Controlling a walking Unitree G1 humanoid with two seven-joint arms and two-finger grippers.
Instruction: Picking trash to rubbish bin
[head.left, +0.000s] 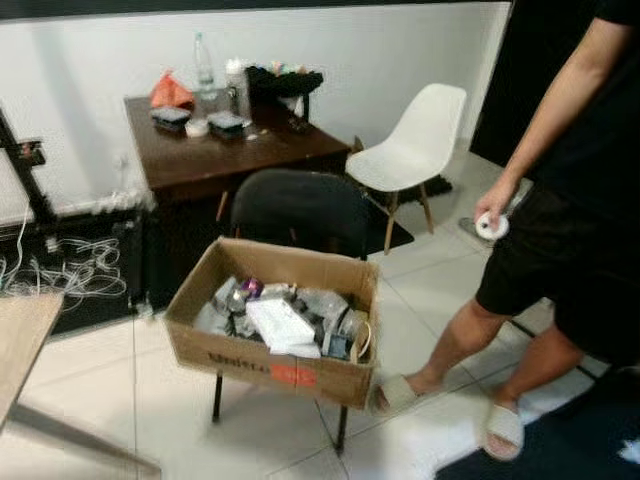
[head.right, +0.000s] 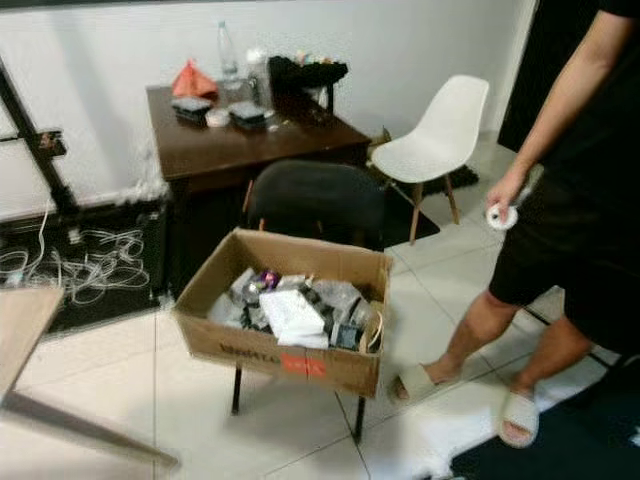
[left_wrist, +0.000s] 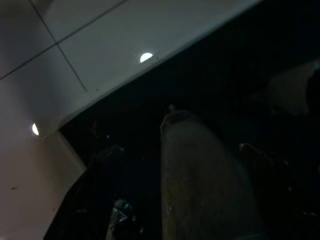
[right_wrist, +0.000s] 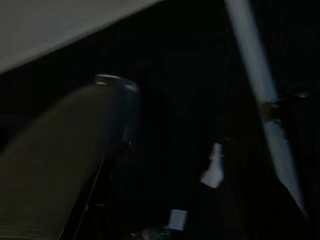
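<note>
A box (head.left: 268, 365) sits on a chair (head.left: 296, 212) in the middle of the floor, with trash (head.left: 282, 318) piled inside it. Behind the chair stands a desk (head.left: 240, 160) against the wall, carrying a bottle (head.left: 204, 62), a bag (head.left: 170, 92) and small containers. A second chair (head.left: 412, 145) stands right of the desk. Cables (head.left: 70, 272) lie on the floor left of the desk. A person (head.left: 570, 240) stands right of the box, holding a roll (head.left: 491, 226). A tabletop (head.left: 22, 335) juts in at the near left.

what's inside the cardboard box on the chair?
The cardboard box, resting on the black chair, is filled with mixed trash: a white flat packet on top, crumpled grey wrappers, a small purple item. Anything beneath that top layer is covered.
</note>
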